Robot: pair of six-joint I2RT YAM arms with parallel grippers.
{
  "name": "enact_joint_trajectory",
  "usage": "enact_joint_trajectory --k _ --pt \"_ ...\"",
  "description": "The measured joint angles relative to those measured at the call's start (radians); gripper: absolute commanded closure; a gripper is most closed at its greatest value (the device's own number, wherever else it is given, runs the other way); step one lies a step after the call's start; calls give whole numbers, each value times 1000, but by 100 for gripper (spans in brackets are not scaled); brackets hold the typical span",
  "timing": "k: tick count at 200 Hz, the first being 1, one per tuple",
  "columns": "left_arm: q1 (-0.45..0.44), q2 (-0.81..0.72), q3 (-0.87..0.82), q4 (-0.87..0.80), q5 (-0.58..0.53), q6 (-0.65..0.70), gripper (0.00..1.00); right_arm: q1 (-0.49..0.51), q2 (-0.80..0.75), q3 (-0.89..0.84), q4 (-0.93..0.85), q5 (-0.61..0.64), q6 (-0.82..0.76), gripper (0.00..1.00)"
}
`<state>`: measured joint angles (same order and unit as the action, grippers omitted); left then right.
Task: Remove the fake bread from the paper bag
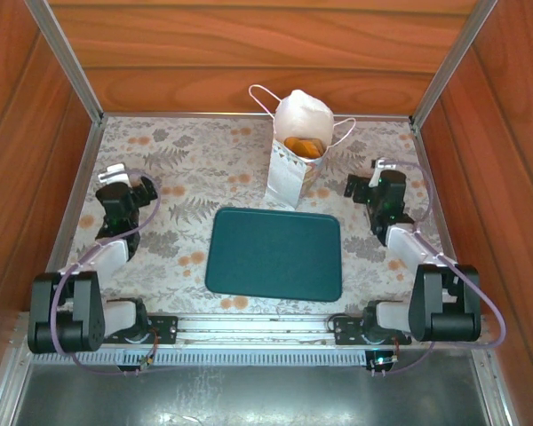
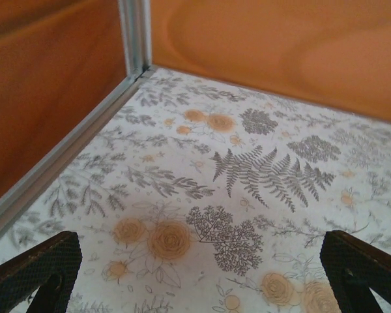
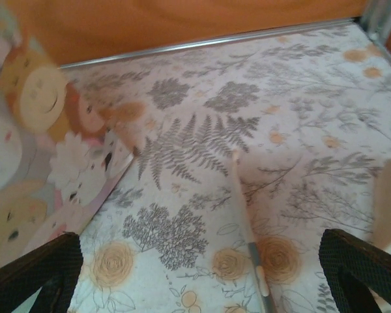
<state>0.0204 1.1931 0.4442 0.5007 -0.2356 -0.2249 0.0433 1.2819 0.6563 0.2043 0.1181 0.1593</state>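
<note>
- Black ridged fingers (image 2: 39,264) of your left gripper (image 2: 195,280) sit at the two bottom corners of the left wrist view, spread wide, with bare fern-and-rose printed tablecloth (image 2: 247,169) between them.
- Your right gripper (image 3: 199,274) is spread just as wide and holds nothing; the cartoon-printed side of the small upright white paper bag (image 3: 39,163) fills the left edge of that view.
- From above, the bag (image 1: 289,173) stands at the far middle of the table, just beyond the flat dark-teal rectangular tray (image 1: 275,253).
- Golden-brown fake bread (image 1: 302,146) shows in the bag's open mouth, below its bulging white back panel. How many pieces lie beneath cannot be told.
- The bag stands between your grippers: the right gripper (image 1: 377,182) is near its right side, and the left gripper (image 1: 124,188) is well apart on the other side.
- Watch the bag: it looks light and unbraced, so a one-armed reach would likely tip it or push it away.
- Wide jaws entering the mouth could catch and crumple the paper rim.
- Thin white cord handles (image 1: 345,129) loop out on both sides and could snag a finger, dragging the bag.
</note>
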Motion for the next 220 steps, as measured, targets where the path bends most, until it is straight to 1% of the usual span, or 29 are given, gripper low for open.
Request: enact_joint_trajectory --k 18,36,46,69,87,93,97,111,134,154,172,201,220 --pt "2 -68 39 -100 -6 -73 0 -5 -5 112 -201 10 91 0" --pt "17 -132 53 -167 24 -162 0 -5 -11 194 -351 -45 166 0" --pt "40 -159 55 -199 91 -217 0 -5 -22 207 -393 -90 196 0" --pt "83 -185 68 -252 224 -343 0 -5 -89 186 -432 -260 280 5" --pt "82 -161 119 -282 348 -421 6 -5 -142 169 -422 -372 346 9" --pt "74 -141 151 -290 393 -442 9 -5 -154 169 -419 -399 370 9" --pt "67 -125 174 -294 423 -452 10 -5 -163 169 -414 -418 384 13" --pt "34 -66 255 -296 510 -485 14 -5 -179 169 -402 -462 433 15" --pt "-68 43 390 -295 612 -517 19 -5 -196 169 -401 -508 503 18" --pt "-157 152 517 -296 675 -534 26 -5 -210 170 -403 -536 541 20" --pt "-217 257 636 -298 726 -550 29 -5 -231 172 -407 -557 566 24" --pt "-279 422 811 -298 784 -607 38 -5 -260 187 -407 -592 599 26" --pt "-308 511 907 -300 811 -643 39 -5 -269 204 -406 -615 613 27"
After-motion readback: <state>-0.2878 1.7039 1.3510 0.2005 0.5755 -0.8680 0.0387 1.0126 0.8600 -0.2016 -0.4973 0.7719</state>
